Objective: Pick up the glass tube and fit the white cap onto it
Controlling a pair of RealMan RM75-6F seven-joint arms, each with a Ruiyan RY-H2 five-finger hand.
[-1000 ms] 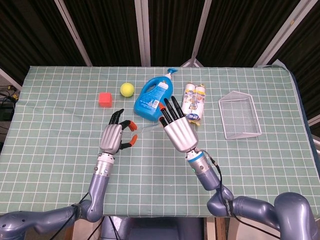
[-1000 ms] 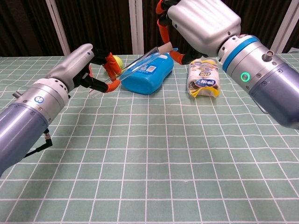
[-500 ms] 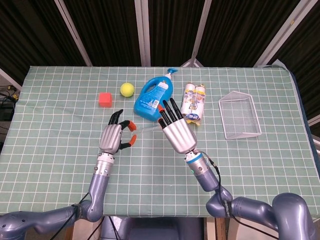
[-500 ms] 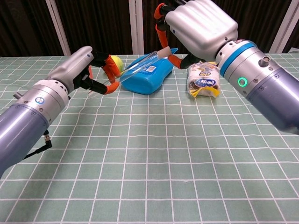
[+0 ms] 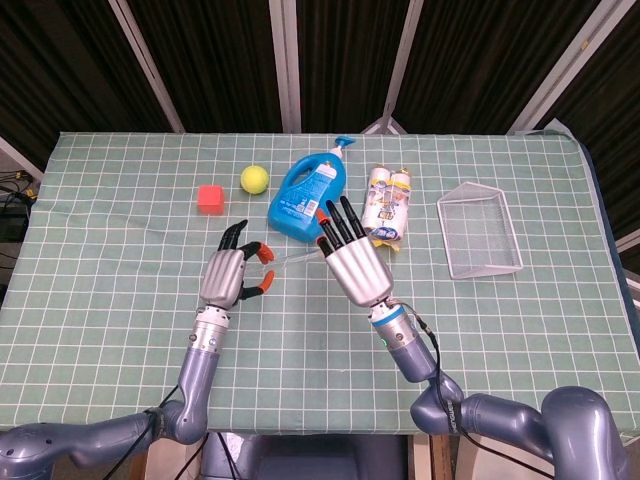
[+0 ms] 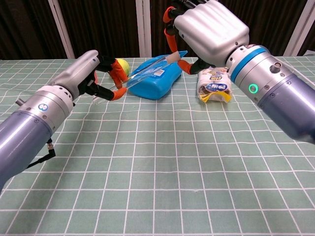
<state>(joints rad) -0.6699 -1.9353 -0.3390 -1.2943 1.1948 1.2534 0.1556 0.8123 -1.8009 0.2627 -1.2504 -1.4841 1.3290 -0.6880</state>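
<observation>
Left hand (image 6: 91,69): your orange-tipped fingers pinch the low end of the glass tube (image 6: 147,70).
Right hand (image 6: 209,29): you've got the white cap (image 6: 172,57) nipped at the tube's raised end, other fingers pointing up.
Glass tube: slanting in the air between both hands, just in front of the blue detergent bottle (image 6: 160,78).
Table (image 5: 120,290): yellow ball (image 5: 254,179) beside the bottle.

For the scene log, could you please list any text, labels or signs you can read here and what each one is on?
Blue detergent bottle: it carries a label, but the print is too blurred to read.
Snack pack: blue printed band, lettering too small to make out.
Right arm's wrist: a lit green ring, a sign without words.
Nothing else carries legible text.
</observation>
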